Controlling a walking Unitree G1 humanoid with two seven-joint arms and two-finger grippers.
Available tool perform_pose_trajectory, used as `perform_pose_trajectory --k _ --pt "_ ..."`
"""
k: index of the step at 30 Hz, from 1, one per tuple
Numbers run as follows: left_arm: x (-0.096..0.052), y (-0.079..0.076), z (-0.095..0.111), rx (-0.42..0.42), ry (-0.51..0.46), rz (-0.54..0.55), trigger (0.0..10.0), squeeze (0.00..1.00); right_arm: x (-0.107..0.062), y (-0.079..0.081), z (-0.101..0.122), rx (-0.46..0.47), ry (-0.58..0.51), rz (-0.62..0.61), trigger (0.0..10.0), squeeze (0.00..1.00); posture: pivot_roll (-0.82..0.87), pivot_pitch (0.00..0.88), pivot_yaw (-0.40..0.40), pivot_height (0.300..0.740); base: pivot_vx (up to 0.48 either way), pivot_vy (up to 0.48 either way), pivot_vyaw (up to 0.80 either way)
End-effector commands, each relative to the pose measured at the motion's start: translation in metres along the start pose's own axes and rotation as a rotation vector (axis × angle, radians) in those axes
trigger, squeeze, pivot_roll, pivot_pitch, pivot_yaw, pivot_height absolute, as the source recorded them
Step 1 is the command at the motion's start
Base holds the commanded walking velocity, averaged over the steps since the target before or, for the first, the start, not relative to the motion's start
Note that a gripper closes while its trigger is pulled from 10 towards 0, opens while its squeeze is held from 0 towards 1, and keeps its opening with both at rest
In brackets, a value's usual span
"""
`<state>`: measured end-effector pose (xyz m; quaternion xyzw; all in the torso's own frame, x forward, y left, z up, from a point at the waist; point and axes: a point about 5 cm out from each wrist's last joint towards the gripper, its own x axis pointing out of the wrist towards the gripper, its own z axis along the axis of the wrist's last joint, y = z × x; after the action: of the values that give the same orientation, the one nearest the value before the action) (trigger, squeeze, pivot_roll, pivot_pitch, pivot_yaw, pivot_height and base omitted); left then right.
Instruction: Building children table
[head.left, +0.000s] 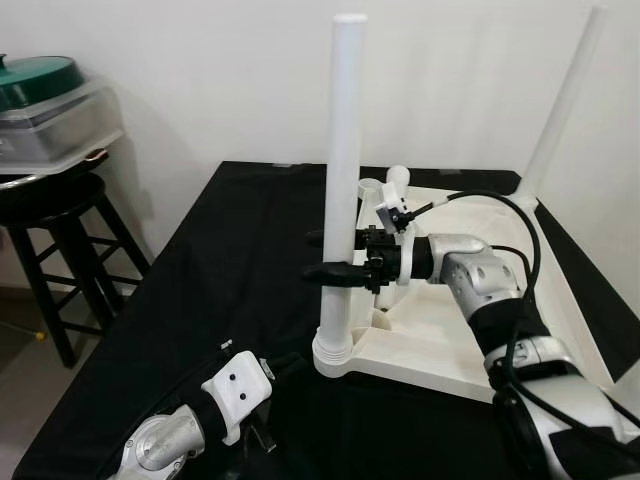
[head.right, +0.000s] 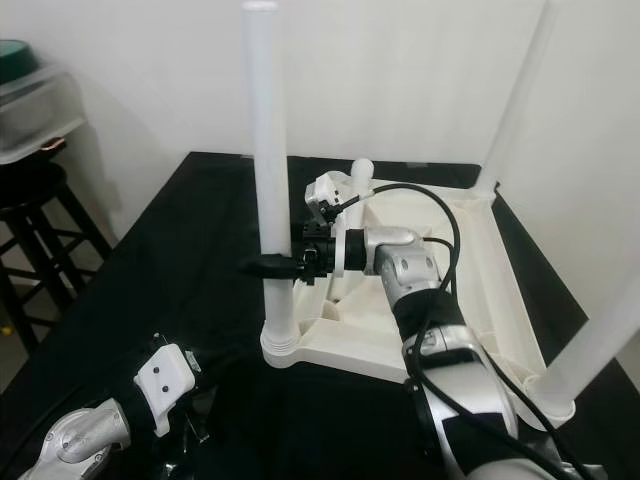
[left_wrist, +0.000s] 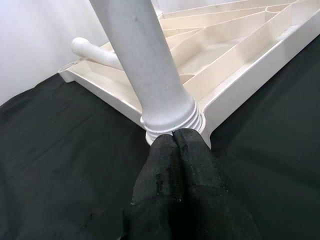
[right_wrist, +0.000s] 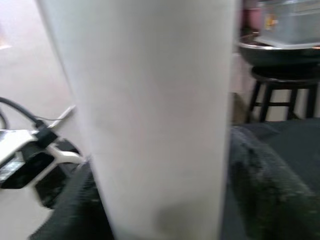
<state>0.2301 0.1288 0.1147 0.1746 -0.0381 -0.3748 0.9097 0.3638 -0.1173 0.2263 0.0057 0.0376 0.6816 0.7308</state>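
Note:
A white children's table (head.left: 432, 335) lies upside down on a black cloth. At its near left corner a white leg (head.left: 346, 140) stands upright in its socket. My right gripper (head.left: 333, 257) is shut on that leg at mid height, one black finger on each side. My left gripper (left_wrist: 174, 137) is shut with nothing in it, low above the cloth, its tips just short of the leg's ribbed base (left_wrist: 170, 117). Two more legs stand upright: one at the far right corner (head.left: 563, 105) and one at the near right corner (head.right: 598, 345). A loose leg (head.left: 392, 192) lies across the far left corner.
The black cloth (head.left: 240, 250) covers the whole worktable, with bare cloth left of the white table. Beyond its left edge stands a black stool (head.left: 55, 205) carrying a clear plastic container (head.left: 55, 120) with a green lid. A white wall is close behind.

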Motion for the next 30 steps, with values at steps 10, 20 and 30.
perform_pose_trajectory --k 10,20,30 --pt "0.000 -0.003 0.001 0.002 0.002 -0.001 10.0 0.00 -0.022 0.011 -0.014 -0.049 -0.042 -0.016 0.0 0.00 -0.02 0.006 -0.017 0.740 0.000 0.000 0.00" --pt "-0.004 0.000 0.003 0.007 0.002 -0.006 10.0 0.00 -0.011 0.028 -0.076 0.083 -0.087 -0.806 0.0 0.00 -0.04 0.039 -0.011 0.740 0.000 0.000 0.00" --pt "-0.002 0.006 0.002 0.021 0.015 -0.017 10.0 0.00 0.027 0.067 -0.105 0.173 0.061 -0.939 0.0 0.00 -0.04 0.037 0.000 0.740 0.000 0.000 0.00"
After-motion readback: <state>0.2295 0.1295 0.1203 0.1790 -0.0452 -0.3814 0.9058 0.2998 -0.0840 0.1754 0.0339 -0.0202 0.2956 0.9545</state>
